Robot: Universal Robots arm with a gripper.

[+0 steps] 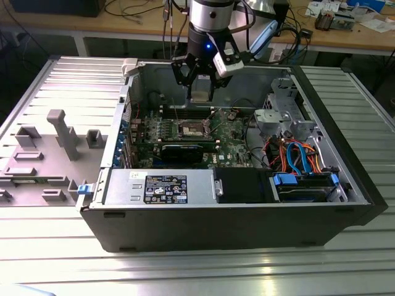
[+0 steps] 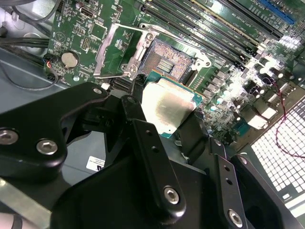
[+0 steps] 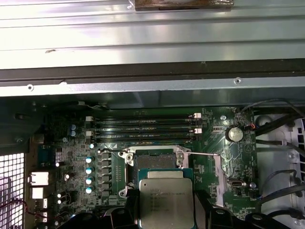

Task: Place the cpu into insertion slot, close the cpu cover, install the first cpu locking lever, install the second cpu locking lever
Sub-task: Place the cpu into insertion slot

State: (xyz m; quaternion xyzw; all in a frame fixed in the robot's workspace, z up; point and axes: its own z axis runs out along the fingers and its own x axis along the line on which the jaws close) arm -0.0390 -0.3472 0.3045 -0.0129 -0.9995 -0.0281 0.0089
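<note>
Jaws part open — gripping the cpu (image 2: 167, 110)

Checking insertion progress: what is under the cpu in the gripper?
Part of the empty insertion slot shows beyond the edge of the cpu, the cpu cover swung open. Whatever lies directly beneath the cpu is covered.

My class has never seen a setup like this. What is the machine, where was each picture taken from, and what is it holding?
It is one robot arm ending in a black gripper. The exterior view looks from off the arm at an open computer case lying on a ribbed metal table. Both wrist views come from cameras riding on the arm, facing the green circuit board. The gripper holds the chip, a flat silver square, above the board near its empty socket; the metal cover is swung open.
</note>
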